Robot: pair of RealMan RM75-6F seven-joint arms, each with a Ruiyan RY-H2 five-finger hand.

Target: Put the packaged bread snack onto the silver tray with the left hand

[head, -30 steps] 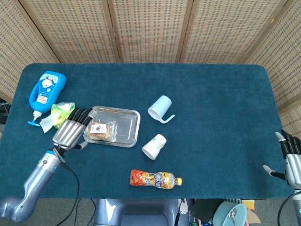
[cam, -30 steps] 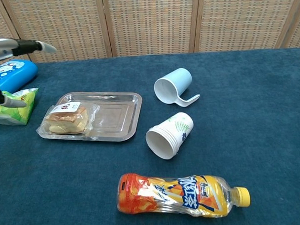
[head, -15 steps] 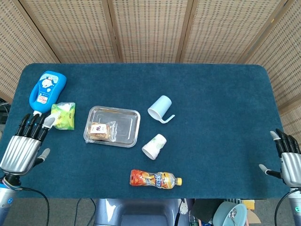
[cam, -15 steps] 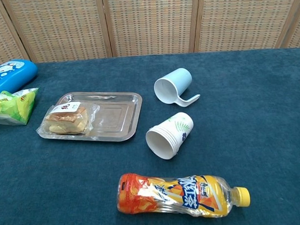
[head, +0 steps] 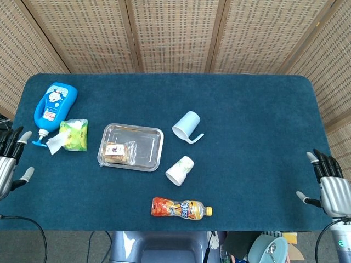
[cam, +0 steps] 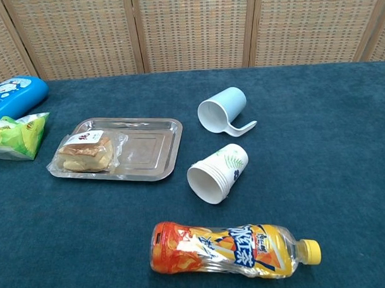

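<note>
The packaged bread snack (head: 117, 152) is lying on the silver tray (head: 149, 143), so placement looks complete. The left hand (head: 6, 165) is hovering open and empty at the desk (head: 252, 120) edge; only parking appears left.

No lettering can be read with certainty: the orange drink bottle (cam: 234, 249) carries large white Chinese characters on a blue band, the packaged bread snack (cam: 85, 151) bears a white label with a small dark mark, and the blue bottle (head: 52, 104) shows a cartoon face, all too small to make out.
</note>
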